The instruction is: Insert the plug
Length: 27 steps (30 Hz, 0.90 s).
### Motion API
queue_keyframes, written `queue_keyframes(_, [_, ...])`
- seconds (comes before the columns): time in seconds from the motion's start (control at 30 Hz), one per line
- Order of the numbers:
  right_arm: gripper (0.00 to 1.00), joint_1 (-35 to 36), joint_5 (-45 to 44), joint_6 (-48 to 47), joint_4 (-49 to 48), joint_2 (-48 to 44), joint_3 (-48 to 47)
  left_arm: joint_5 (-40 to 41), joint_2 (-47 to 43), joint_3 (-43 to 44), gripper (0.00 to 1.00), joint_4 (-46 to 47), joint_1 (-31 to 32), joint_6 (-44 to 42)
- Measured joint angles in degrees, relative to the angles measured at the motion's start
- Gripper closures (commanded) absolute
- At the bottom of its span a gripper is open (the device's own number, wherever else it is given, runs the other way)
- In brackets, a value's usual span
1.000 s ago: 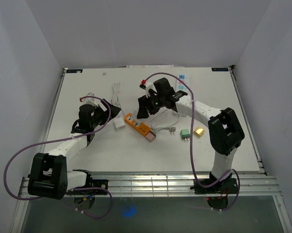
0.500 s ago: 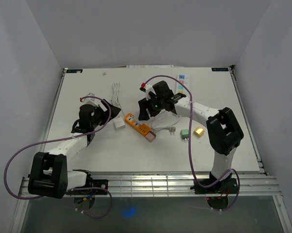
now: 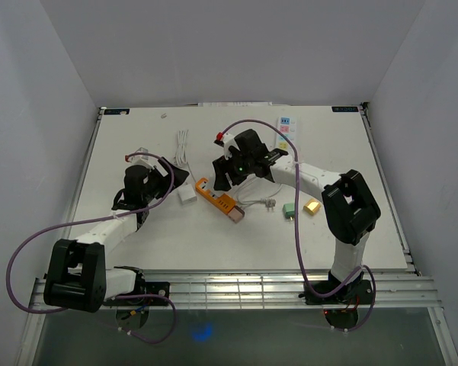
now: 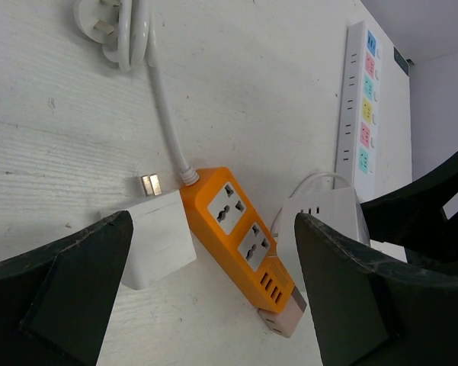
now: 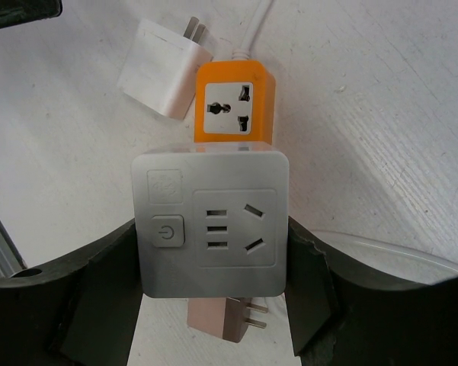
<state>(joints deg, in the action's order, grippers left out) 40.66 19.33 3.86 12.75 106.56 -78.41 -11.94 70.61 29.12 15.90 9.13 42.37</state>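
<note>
The white cube adapter (image 5: 209, 221) is clamped between the fingers of the right end effector (image 5: 213, 255), with one dark pad pressed against each side wall. Its face, with the button and the slots, is turned up toward the wrist camera. It is judged to be a light, rigid shell of smooth matt plastic with rounded corners. Being hard and somewhat slippery, it is best taken across two flat opposite walls so that it cannot pivot when pushed down. Its own pins are hidden on the underside, so their alignment cannot be told.

Directly below and just ahead of the held cube, the orange power strip (image 5: 235, 103) is seen lying flat on the table (image 5: 381, 114). It is a glossy, stiff bar with white universal sockets, a white cord at the end farthest from the fingers and a pinkish block (image 5: 225, 316) at the nearest end. The strip is judged to be light too, and likely to slide or tip under an off-centre press.

Ahead and to the left of the fingers, a small white charger (image 5: 164, 65) with two metal blades is lying beside the strip. The left end effector (image 4: 212, 229) is spread wide with nothing in it; the strip and charger are seen below, between its fingers. The table surface is white and faintly grained.
</note>
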Motion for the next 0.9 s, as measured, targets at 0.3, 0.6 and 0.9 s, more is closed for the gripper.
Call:
queue_keyframes(0.3, [0.86, 0.39, -1.46, 0.00, -0.50, 0.00, 0.00, 0.85, -0.22, -0.79, 0.02, -0.15, 0.00, -0.15])
queue_keyframes(0.6, [0.86, 0.90, -2.91, -0.50, -0.55, 1.55, 0.00, 0.85, -0.22, -0.79, 0.02, -0.13, 0.00, -0.17])
queue_keyframes(0.9, [0.86, 1.27, -3.30, -1.07, -0.98, 2.01, -0.39, 0.83, -0.20, -0.79, 0.02, -0.13, 0.00, -0.20])
